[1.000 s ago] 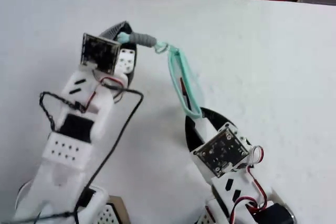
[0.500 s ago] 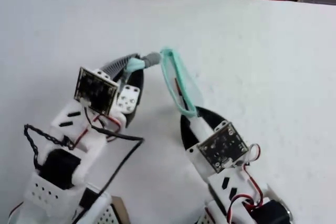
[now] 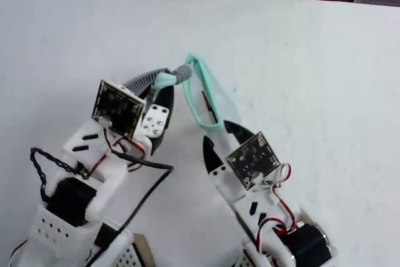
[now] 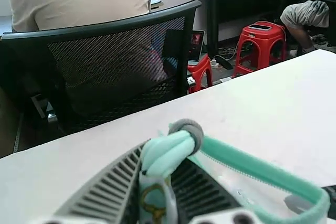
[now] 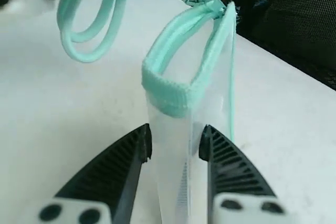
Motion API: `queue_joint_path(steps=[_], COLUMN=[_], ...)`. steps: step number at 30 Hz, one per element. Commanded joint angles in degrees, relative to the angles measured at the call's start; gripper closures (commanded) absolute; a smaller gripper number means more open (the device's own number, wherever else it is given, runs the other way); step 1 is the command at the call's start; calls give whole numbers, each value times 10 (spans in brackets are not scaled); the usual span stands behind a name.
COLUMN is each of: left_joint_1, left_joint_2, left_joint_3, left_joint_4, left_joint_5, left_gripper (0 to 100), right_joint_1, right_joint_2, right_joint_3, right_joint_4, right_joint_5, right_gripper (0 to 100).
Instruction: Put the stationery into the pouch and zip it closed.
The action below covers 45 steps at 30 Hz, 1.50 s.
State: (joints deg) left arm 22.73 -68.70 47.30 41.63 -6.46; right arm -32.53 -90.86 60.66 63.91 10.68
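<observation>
A white table (image 3: 325, 60) lies below the mint pouch (image 3: 207, 108), which the left gripper holds up.

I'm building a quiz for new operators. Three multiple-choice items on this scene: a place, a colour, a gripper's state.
1. Where is the pouch? A. held by the left gripper B. at the table's edge C. inside a box
2. Its zip trim is: A. red B. mint green C. black
3. The right gripper is: A. open B. shut on the pouch C. holding a pen
Key: A, the left gripper pinches its strap; B, mint edging; A, its fingers are apart at the clear wall.
</observation>
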Motion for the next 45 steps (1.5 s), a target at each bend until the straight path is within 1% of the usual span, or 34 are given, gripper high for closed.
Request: queue_joint_path(steps=[1,3,6,10,12,14,15,16,19,22,25,27,30,33,36,40,43,45], left_joint_1=[32,49,68,86,86,81,81,81,84,85,87,99,141,182,183,189,223,231], left_joint_2=[-14,-14,-14,-13,-13,-12,-9,-3,23,41,42,44,46,46,54,109,158,175], left_joint_3=[-74,-91,-102,-103,-99,-98,-98,-101,-105,-105,-123,-149,-187,-200,-199,-200,-205,-228], left_joint_4=[33,50,59,57,56,55,55,55,55,55,63,78,120,138,139,141,141,145], left_joint_5=[-5,-5,-5,-5,-5,-6,-6,-6,-4,-2,-1,8,23,22,23,22,19,19], left_gripper=[978,978,978,978,978,978,978,978,978,978,978,978,979,979,979,979,979,979], right_joint_1=[-1,-1,-5,-10,-9,-14,-14,-14,-7,29,72,87,86,86,86,74,65,65], right_joint_2=[1,1,2,2,2,1,1,1,1,1,3,7,7,7,7,8,14,31], right_joint_3=[4,21,52,64,65,64,63,62,62,62,66,75,88,90,90,89,91,89], right_joint_4=[-26,-59,-114,-160,-166,-167,-167,-168,-197,-225,-246,-255,-274,-282,-282,-284,-298,-304], right_joint_5=[-27,-27,-23,-22,-22,-25,-27,-30,-89,-135,-159,-175,-178,-178,-178,-178,-177,-178], right_gripper=[783,761,761,772,848,972,988,964,980,979,979,979,979,980,980,980,980,980])
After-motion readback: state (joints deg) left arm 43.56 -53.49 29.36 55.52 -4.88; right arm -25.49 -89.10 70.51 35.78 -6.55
